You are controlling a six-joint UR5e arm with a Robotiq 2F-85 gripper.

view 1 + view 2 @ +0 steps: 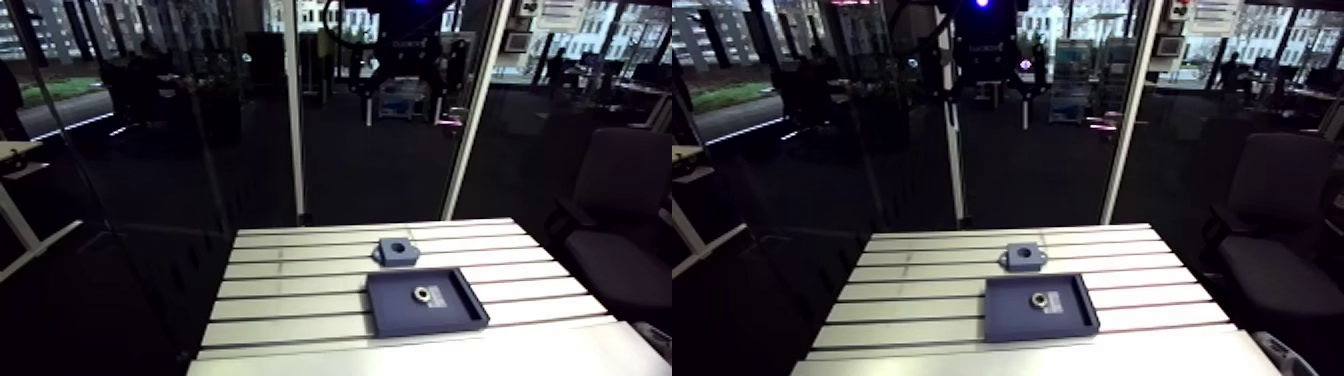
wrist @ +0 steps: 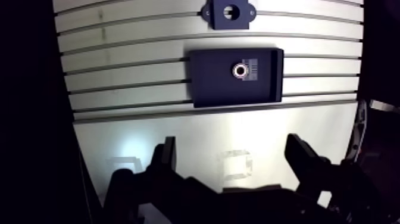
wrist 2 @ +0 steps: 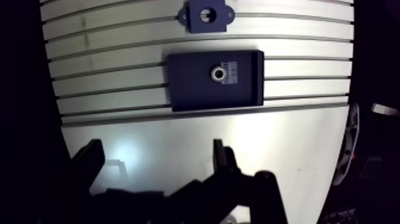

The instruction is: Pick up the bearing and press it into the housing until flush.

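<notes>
Dim room, white posts (image 1: 295,100), dark office chair (image 1: 1278,195), bright windows (image 1: 590,25) behind

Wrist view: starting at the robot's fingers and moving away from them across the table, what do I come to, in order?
Open gripper → table → dark tray with the bearing lying in it → housing.

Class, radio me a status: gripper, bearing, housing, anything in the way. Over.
Gripper open, empty, tray ahead of it. Bearing lies in tray, untouched. Housing beyond tray, bore empty. Nothing in the way.
</notes>
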